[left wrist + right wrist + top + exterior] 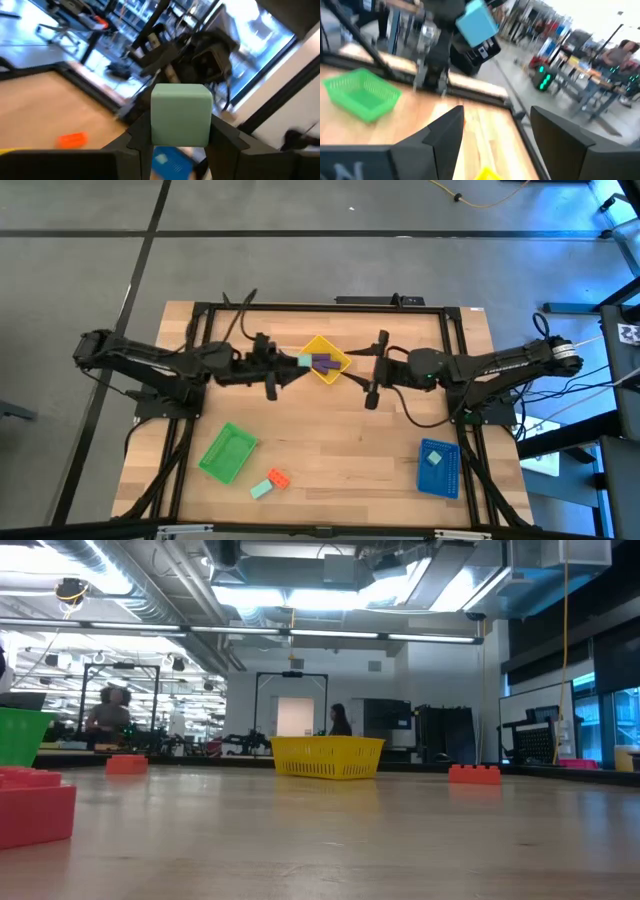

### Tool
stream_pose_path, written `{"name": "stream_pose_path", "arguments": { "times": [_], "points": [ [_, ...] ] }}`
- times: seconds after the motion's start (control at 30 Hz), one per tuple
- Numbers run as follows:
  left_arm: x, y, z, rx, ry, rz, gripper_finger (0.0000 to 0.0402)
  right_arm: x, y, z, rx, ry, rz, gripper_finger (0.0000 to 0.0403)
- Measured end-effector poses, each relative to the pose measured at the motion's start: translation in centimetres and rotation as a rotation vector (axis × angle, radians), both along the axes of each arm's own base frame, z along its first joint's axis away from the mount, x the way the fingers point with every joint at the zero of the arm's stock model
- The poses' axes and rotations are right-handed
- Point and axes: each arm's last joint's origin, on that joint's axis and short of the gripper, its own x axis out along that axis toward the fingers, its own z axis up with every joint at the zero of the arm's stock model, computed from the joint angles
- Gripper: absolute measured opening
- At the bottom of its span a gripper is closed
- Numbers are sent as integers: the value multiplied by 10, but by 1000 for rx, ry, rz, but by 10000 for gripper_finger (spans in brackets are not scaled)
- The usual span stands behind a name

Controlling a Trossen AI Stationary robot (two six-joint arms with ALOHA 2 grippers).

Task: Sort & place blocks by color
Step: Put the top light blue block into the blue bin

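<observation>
My left gripper [297,362] is shut on a mint block [181,115] and holds it in the air at the left rim of the yellow tray [338,370]. Purple blocks [324,363] lie in that tray. My right gripper [372,368] hovers open just right of the yellow tray, with nothing between its fingers [495,135]. In the right wrist view the mint block [476,21] shows in the other gripper. An orange block [278,477] and a mint block [261,490] lie on the table near its front edge. My left gripper pinches the mint block by two opposite sides [156,131] between its two fingers. The fingers lie about level and point toward the table's right. The block is lifted clear of the table and sticks out past the fingertips.
A green tray [228,452] sits front left, a blue tray [440,478] with a light blue piece [433,457] front right. In the low view orange blocks [126,764] [474,774] flank the yellow tray [327,756]. Bare wood lies in the table's middle.
</observation>
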Motion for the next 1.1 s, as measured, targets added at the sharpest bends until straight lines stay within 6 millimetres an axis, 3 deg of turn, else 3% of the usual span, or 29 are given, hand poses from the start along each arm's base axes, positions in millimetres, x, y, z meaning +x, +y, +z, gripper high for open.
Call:
{"name": "stream_pose_path", "arguments": {
  "times": [0.17, 0.4, 0.6, 1.1],
  "points": [
    [16, 1, -9, -143, -40, -7, 126, 15, 2, 14, 9, 131, -8, 261],
    [20, 6, -12, -275, -66, -22, 126, 29, 4, 38, 31, 83, -10, 321],
    [20, 5, -6, -303, -125, -42, 126, 41, 8, 29, 14, 105, 68, 347],
    [33, 1, -9, -340, -111, -159, 126, 60, 12, 24, -9, 13, 123, 343]
  ]
}}
